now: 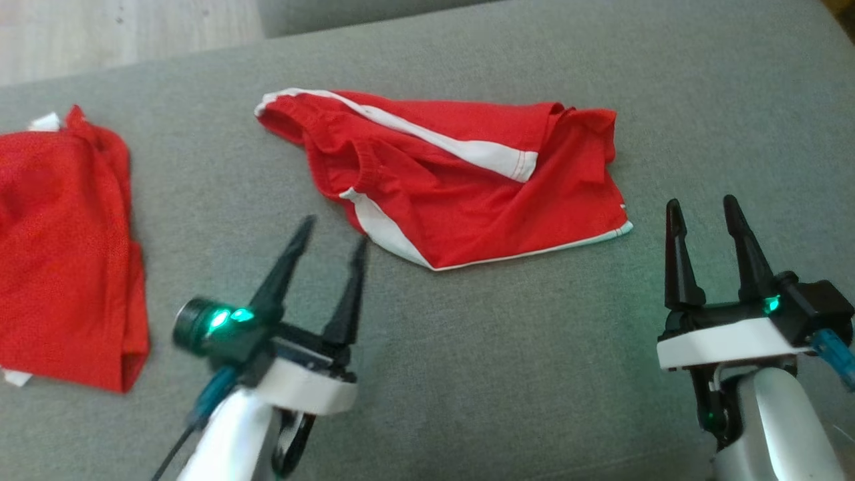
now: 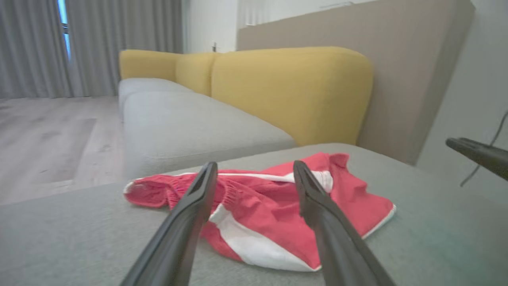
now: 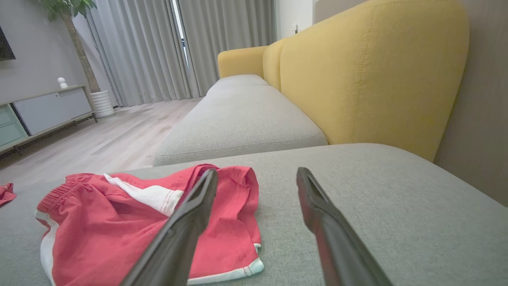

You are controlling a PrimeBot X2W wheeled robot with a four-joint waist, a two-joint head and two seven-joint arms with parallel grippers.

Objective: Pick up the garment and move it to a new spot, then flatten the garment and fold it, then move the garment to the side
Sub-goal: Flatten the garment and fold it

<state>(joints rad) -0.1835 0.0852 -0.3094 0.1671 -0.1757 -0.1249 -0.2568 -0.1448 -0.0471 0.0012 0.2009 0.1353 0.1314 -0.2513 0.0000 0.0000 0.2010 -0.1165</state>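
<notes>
Upholstery of the grey seat cushion (image 1: 467, 374) carries the red shorts (image 1: 467, 194), crumpled near its middle with their long axis running across the head view — waistband to the robot's left, leg hems to its right. Both grippers hover on the near side, fingers spread wide and empty. The left gripper (image 1: 335, 232) points straight at the white-striped near edge, tips just short of it. The right gripper (image 1: 701, 202) stands just off the hem corner, shorts to its left — so the left looks the nearer.
</notes>
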